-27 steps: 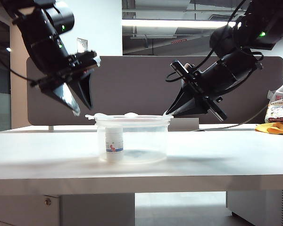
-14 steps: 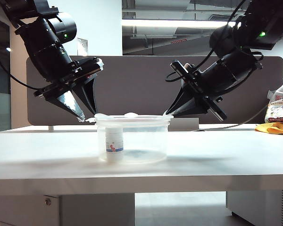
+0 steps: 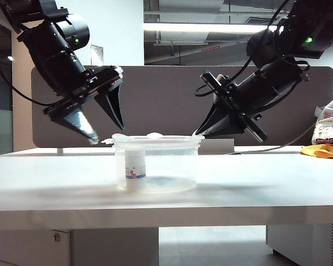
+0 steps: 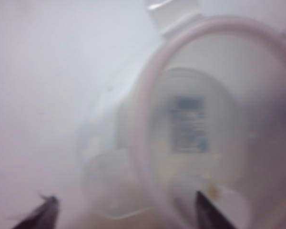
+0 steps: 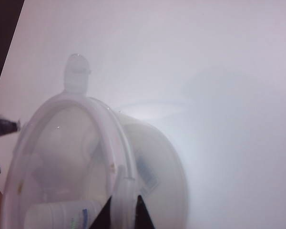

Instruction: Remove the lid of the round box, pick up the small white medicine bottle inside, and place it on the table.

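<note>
The round box (image 3: 156, 164) stands on the table (image 3: 255, 183) near its middle, with the lid (image 3: 155, 137) seated on the rim. The small white medicine bottle (image 3: 134, 170) is seen upright inside, close to the wall on the left arm's side.

The left gripper (image 3: 106, 134) is held just above the lid's edge on its own side, its fingers spread wide and empty — one tip lies close by a white clip tab (image 3: 106, 141), the other is raised over the lid. The right gripper (image 5: 122, 212) is pinched on the opposite rim, apparently on a tab there, though in the exterior view the contact is too small to be sure of.

Several risks can be judged from this:

- If the lid is lifted by one edge only, the light box may be dragged or tipped along with it, and the bottle knocked over inside.
- If a tab stays latched, the whole box could be raised off the table.
- The clear, thin rim is poorly seen in the blurred left wrist view — a closing grasp could miss it or slip.
</note>
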`<move>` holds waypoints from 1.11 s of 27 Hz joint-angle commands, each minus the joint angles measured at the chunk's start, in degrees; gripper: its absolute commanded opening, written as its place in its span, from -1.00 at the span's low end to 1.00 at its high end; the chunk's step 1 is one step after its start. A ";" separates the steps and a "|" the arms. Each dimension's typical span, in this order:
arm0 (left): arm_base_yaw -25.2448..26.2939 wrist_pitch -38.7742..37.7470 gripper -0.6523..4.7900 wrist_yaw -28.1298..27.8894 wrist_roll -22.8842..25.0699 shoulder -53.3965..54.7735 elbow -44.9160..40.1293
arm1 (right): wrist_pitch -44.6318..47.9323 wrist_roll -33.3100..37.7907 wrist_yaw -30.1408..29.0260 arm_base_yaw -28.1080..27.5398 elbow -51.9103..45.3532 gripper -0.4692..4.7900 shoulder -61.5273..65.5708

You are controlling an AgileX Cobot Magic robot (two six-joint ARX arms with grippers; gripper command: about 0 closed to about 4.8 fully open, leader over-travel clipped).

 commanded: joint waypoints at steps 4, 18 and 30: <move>0.17 -0.79 0.64 -3.37 0.20 -0.28 0.26 | 0.42 -0.37 0.39 0.09 0.13 -0.83 -0.24; 0.17 1.57 0.64 5.75 -4.94 3.74 0.17 | 0.11 -0.37 0.35 0.09 0.13 -0.83 -0.24; 0.17 1.03 0.10 6.78 -4.72 3.85 0.17 | 0.15 -0.37 0.42 0.09 0.13 -0.83 -0.24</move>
